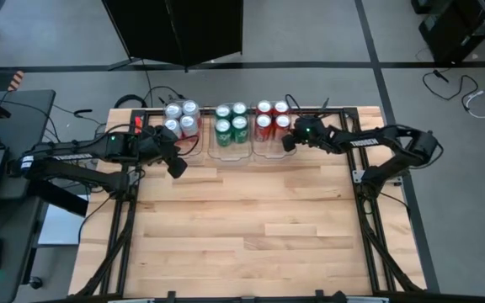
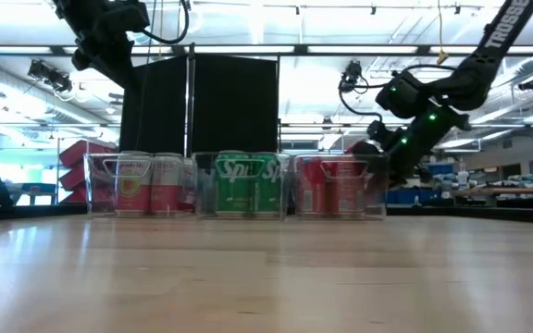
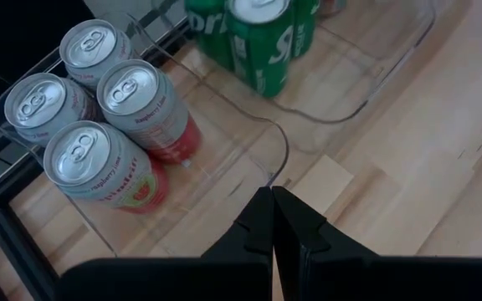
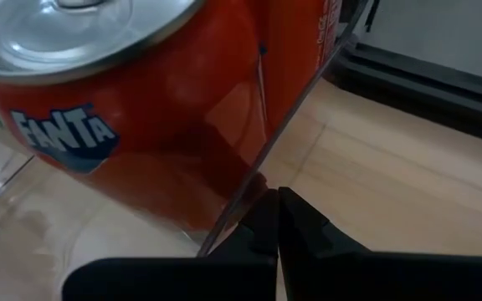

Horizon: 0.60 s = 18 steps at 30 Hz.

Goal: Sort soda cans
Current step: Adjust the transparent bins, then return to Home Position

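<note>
So the sorting looks basically done here: all twelve soda cans (image 1: pixel 230 123) sit in three clear bins (image 1: pixel 231 151) lined up along the far edge of the worktop (image 1: pixel 242 227), silver-white ones (image 1: pixel 181 118) in the bin on the left, green ones (image 1: pixel 231 120) in the middle, red ones (image 1: pixel 273 119) on the right, four in each as far as I can count from above. No loose cans anywhere on the bare wood that I can spot. The left hand (image 1: pixel 176 165) hangs just in front of the silver-white bin with its fingers pressed together and nothing between them; its wrist cam looks down on those four silver tops (image 3: pixel 86 117) standing upright in a tidy square. The right hand (image 1: pixel 290 141) is right at the outer front corner of the red bin, fingers also closed and empty, with a red Fanta can (image 4: pixel 124 109) filling its wrist cam just behind the clear wall. My read is we're at the tail end, so the next move is probably just the right hand pushing the red and green bins to the left to close up the row, while the left arm stays put.
</note>
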### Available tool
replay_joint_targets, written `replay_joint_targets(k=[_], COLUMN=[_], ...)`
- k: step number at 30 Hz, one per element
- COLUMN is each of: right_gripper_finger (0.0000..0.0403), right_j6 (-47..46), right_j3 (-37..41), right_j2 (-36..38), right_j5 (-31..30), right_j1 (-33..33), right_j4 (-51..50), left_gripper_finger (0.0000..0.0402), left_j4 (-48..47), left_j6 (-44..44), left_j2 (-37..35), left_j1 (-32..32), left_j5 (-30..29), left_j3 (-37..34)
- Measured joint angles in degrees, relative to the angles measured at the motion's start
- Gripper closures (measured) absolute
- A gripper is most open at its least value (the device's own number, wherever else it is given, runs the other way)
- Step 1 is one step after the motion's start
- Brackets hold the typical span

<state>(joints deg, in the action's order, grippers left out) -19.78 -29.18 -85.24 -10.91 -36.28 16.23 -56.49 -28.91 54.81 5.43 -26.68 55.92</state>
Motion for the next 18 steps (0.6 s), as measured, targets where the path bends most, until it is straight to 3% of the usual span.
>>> replay_joint_targets(k=[9,13,18], right_gripper_finger=[0.0403,0.0403,0.0403], right_j6=[-4.8,-3.9,4.2], right_j3=[-5.2,-5.3,-5.4], right_j2=[-4.1,-0.8,6.7], right_j5=[-1.8,-1.9,-0.8], right_j1=[2.4,2.5,3.9], right_j4=[-0.7,-3.1,-9.1], left_gripper_finger=[0.0399,0.0399,0.0399], left_j4=[-0.1,0.3,3.8], left_j6=[0.4,1.6,3.0], left_j2=[0.0,-0.3,-1.1], left_j1=[0.0,-0.2,-1.7], left_j5=[0.0,-0.3,-2.3], left_j3=[0.0,0.0,0.0])
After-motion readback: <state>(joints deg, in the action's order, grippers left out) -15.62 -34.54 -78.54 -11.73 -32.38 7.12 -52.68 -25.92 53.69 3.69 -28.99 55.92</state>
